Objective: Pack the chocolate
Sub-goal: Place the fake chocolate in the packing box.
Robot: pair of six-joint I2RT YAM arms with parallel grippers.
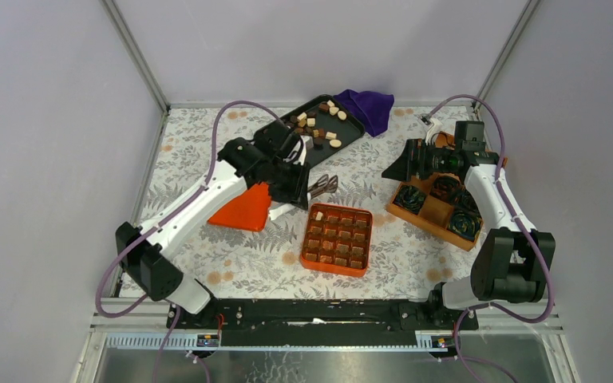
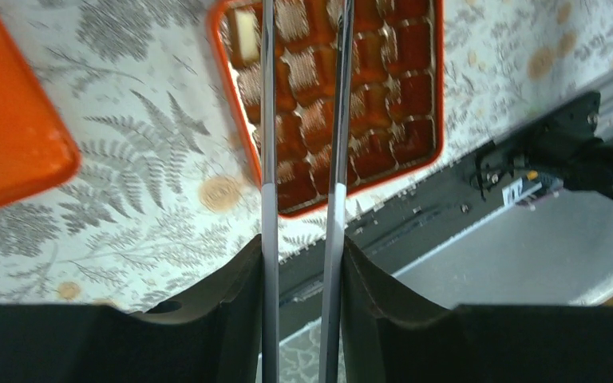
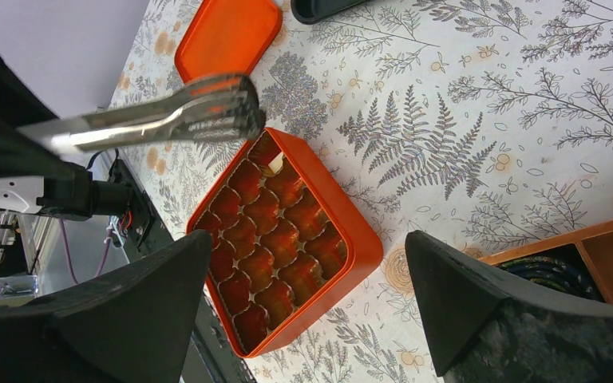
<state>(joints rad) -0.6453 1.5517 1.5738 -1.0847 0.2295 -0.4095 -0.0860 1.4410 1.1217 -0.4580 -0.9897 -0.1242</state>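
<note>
nearest the near edge of the table [image 1: 207, 267], about midway along it, sits the orange box [image 3: 357, 239], open, its grid of cells facing up so pieces can drop straight in. one cream piece [image 2: 245, 32] lies in a corner cell. the other cells look like bare shiny liner from the right wrist view, so i judge the packing hardly started. the lid [image 1: 243, 209] lies just left of the box, apart from it, out of the way of filling.

my left claw [image 2: 302, 255] is pressed onto the two blades of the tongs [image 2: 267, 120], pinching them partway, and the blades reach out over the bare table just beyond the box's far edge. whether the tips carry anything i cannot tell. tongs make sense here: the pieces look too small for bare fingers.

toward the right edge stands the wooden box [image 1: 425, 222] of dark rolls [image 1: 409, 198], not my concern. my right claw [image 1: 393, 169] hangs by its far-left corner, spread wide and holding nothing, out of the left arm's path.

at the far edge lies the black tray [image 1: 350, 128] with the loose chocolate [image 1: 319, 121], and a purple cloth [image 1: 369, 108] just beside its right corner. between tray and box i see bare patterned table, with my left claw and the tongs above it. the tray rim and box walls are the edges to lift over.
</note>
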